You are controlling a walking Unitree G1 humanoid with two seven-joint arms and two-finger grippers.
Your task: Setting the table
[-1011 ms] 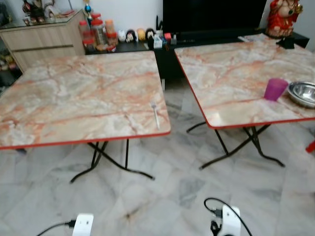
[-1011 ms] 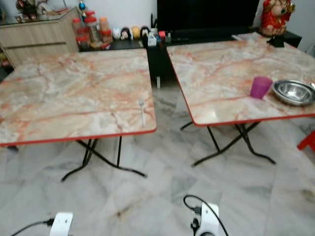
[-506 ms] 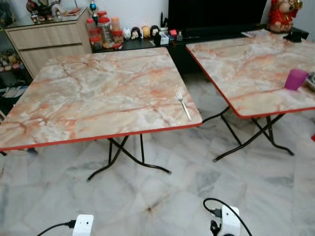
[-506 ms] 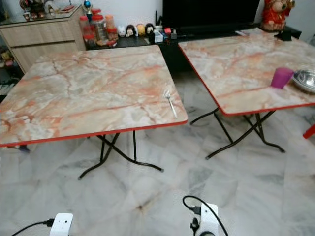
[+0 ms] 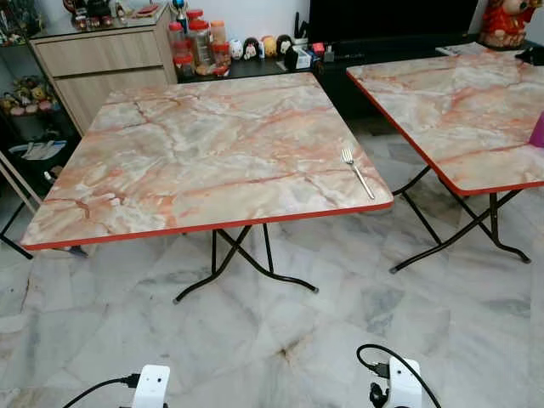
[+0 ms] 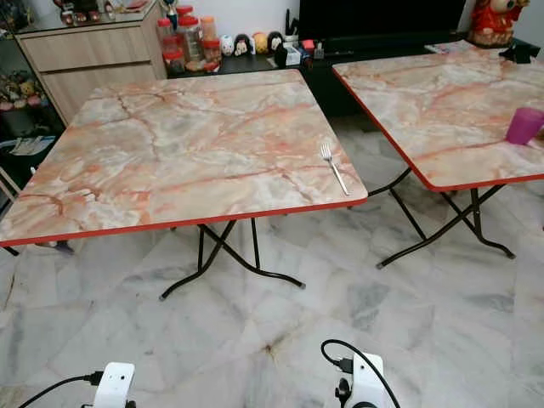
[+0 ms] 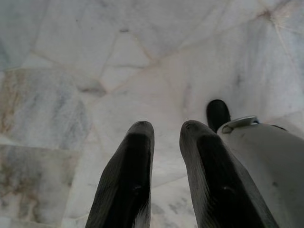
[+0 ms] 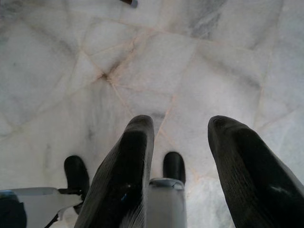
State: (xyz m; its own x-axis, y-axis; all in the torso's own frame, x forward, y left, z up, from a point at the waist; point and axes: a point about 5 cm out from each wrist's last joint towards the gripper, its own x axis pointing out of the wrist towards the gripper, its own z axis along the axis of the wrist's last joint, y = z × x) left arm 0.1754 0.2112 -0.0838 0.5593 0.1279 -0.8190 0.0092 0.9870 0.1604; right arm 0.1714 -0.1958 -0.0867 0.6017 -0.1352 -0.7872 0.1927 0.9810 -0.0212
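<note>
While I stand facing two marble-patterned desks, I can make out a purple cup [image 6: 524,125] on the right desk [image 6: 442,93], its inside hidden from me, and a fork [image 5: 358,172] lies near the front right corner of the left desk [image 5: 204,144], tines pointing away from me. Both my arms hang low over the marble floor [image 5: 340,297]: my left gripper [image 7: 167,130] points down with its fingers nearly together and nothing between them, while my right gripper [image 8: 183,126] points down with its fingers spread apart and empty.
</note>
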